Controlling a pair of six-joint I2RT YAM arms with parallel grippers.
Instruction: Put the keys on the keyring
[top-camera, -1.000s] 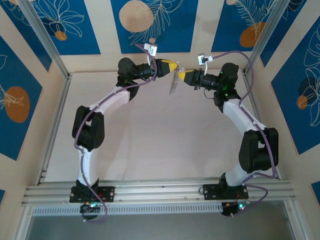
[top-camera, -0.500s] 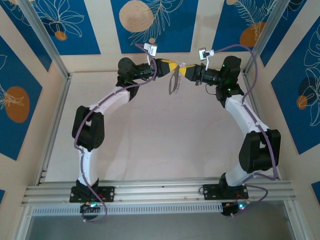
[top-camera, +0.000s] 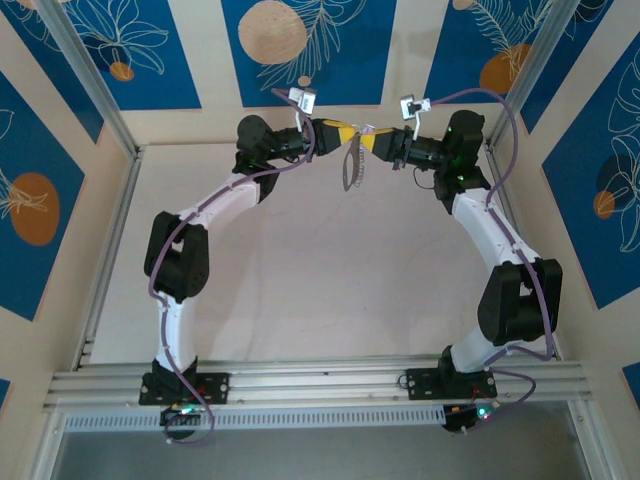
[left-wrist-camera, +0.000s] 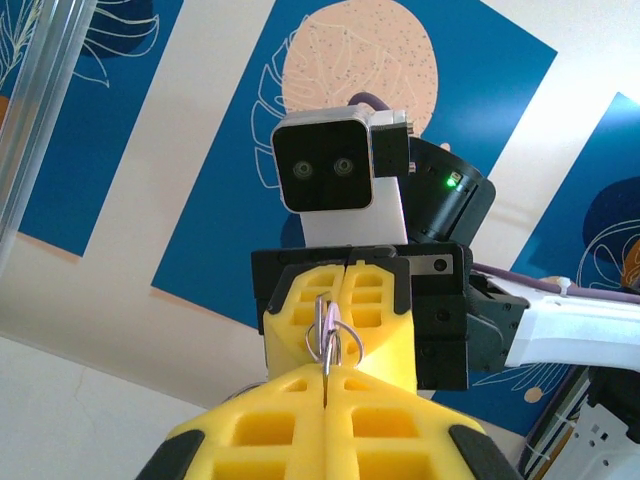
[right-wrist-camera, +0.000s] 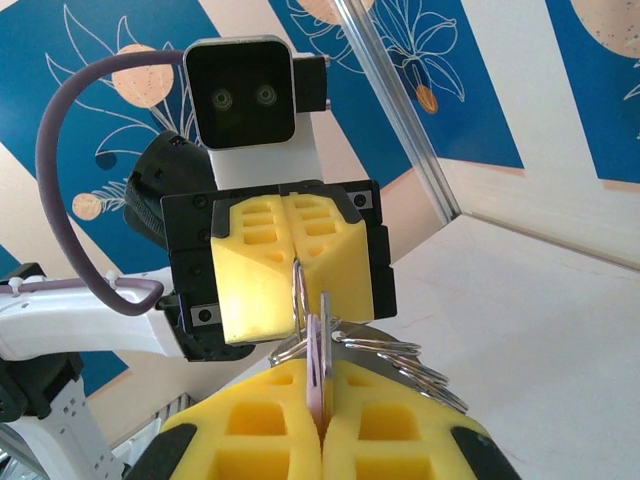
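Right gripper (top-camera: 370, 143) closer than one second ago; now tip-to-tip with left gripper (top-camera: 346, 133); right clenched on lilac key (right-wrist-camera: 318, 368); left clenched on keyring (right-wrist-camera: 296, 290); key meets ring; threading likely under way.

Matt yellow plastic tool pads (right-wrist-camera: 250, 430); shiny metal keyring (right-wrist-camera: 297, 287); lilac plastic key (right-wrist-camera: 318, 365)
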